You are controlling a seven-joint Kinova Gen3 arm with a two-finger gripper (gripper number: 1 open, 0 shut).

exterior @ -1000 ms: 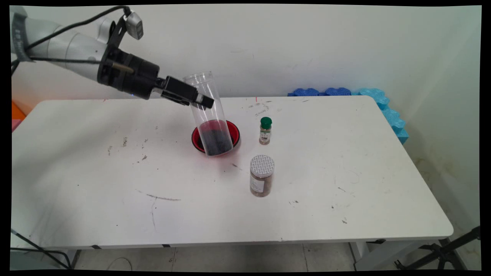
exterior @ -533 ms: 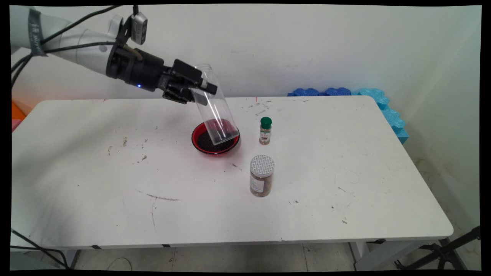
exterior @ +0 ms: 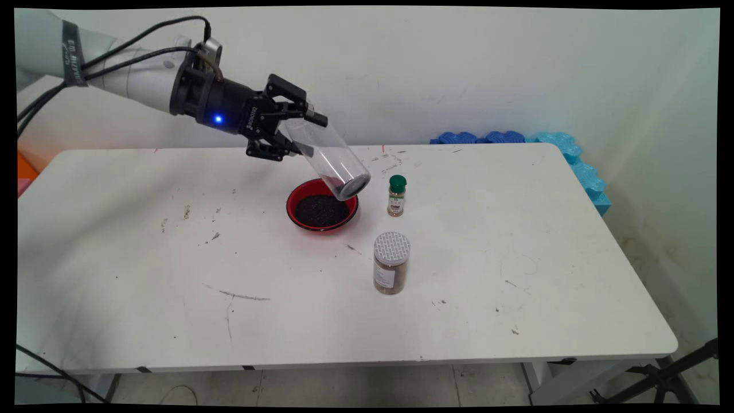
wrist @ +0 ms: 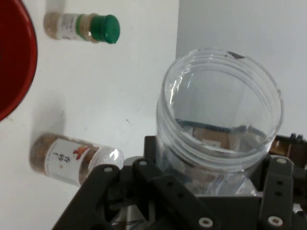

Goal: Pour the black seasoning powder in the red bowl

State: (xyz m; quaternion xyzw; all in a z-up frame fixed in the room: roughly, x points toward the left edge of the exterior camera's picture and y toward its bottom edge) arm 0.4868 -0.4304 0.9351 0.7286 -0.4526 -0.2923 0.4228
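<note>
My gripper (exterior: 299, 135) is shut on a clear plastic jar (exterior: 331, 159), which it holds in the air at a steep tilt. The jar's lower end hangs just above the right rim of a red bowl (exterior: 298, 201) full of dark grains. In the hand view the jar (wrist: 218, 124) shows its threaded open mouth and looks empty, clamped between the fingers of the gripper (wrist: 211, 179). The bowl's rim (wrist: 19, 62) lies at that view's left edge.
A small green-capped spice bottle (exterior: 397, 195) (wrist: 79, 26) stands just right of the bowl. A brown jar with a silver lid (exterior: 391, 262) (wrist: 67, 160) stands nearer the front. Blue foam blocks (exterior: 550, 149) lie past the table's far right corner.
The wrist has turned and moved a little sideways. The jar has swung from nearly upright in front of the bowl to a flatter tilt, its lower end lifted up and to the right.
</note>
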